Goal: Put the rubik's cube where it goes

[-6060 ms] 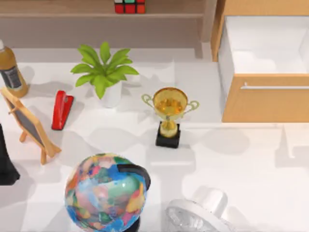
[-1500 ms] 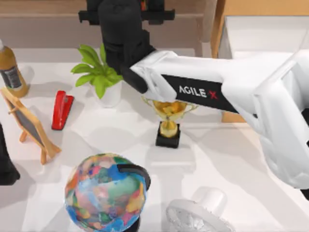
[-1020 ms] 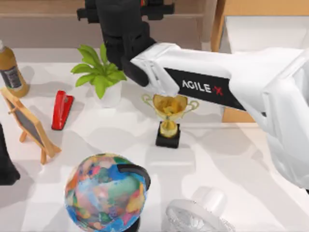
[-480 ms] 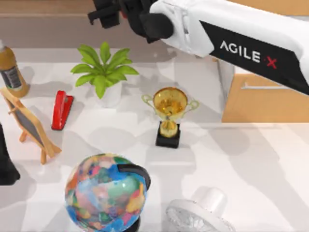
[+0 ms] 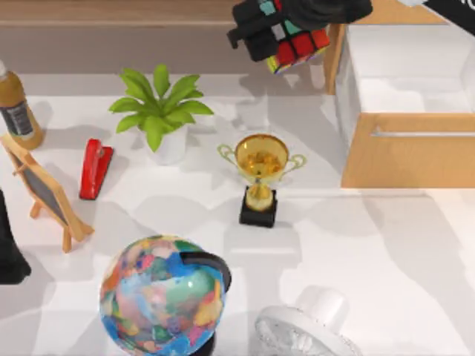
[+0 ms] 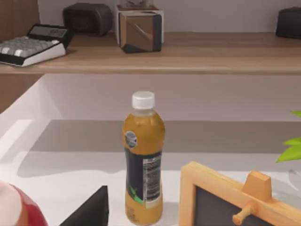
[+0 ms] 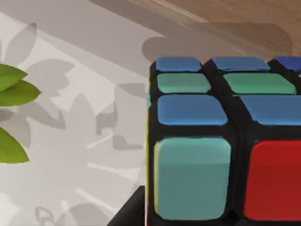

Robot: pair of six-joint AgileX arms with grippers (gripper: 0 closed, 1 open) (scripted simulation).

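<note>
The right arm reaches in from the top view's upper right, its right tool (image 5: 286, 33) held above the bench's (image 5: 371, 259) far edge, between the potted plant (image 5: 159, 111) and the open drawer (image 5: 404, 74). It is clamped on the rubik's cube (image 5: 297, 44), apparently lifted and tilted. The left tool's black body (image 5: 9, 256) sits parked at the left edge; I cannot tell its state.

My right arm reaches in from the top view's upper right, its end effector (image 5: 286, 33) clamped closed, raised.
</note>
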